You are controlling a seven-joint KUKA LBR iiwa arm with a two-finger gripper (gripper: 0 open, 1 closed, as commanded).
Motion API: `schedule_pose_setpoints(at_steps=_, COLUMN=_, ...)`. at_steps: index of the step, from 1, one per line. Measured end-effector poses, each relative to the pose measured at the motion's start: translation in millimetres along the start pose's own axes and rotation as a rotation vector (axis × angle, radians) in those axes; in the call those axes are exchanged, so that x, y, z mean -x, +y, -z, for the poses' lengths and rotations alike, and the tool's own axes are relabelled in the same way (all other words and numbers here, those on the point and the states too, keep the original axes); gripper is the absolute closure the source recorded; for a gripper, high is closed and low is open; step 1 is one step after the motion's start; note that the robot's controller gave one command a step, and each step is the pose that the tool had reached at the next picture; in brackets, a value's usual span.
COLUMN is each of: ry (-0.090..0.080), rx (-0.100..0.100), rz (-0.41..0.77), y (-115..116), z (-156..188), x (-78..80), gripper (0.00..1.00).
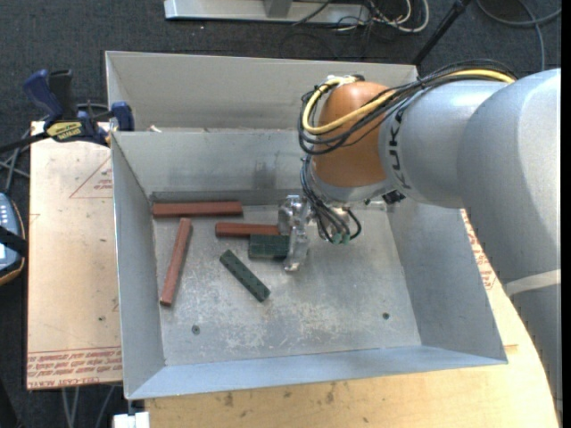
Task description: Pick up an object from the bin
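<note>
floor: dark carpet (53, 25) | top edge: loose cables (397, 3), grey stand foot (268, 7) | light: even

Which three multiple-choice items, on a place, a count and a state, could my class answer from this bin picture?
1. Where is the gripper? A) far-left corner B) beside the small dark green block C) above the rim
2. How many reddish-brown bars lie in the bin? A) one B) three C) five
3. How does the long dark green bar lie? A) flat, slanted B) on end C) against a wall
Answers: 1 B, it hangs right of that block; 2 B, three show; 3 A, it rests flat, aslant.
</note>
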State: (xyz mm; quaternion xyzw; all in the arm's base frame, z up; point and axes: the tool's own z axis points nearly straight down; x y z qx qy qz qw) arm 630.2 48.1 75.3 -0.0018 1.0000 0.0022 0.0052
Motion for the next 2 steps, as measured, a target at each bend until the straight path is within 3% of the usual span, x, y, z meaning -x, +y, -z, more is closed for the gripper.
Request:
schedule_pose_setpoints(at_steps=1, ry=0.000, rx=0.000, rz=0.000, y=0, z=0, x=0.0, gripper=1.00)
schedule_pose_setpoints(at_steps=2, ry=0.001, rx=-0.003, rz=-0.055, y=1, z=161, x=-16.5, gripper=1.00)
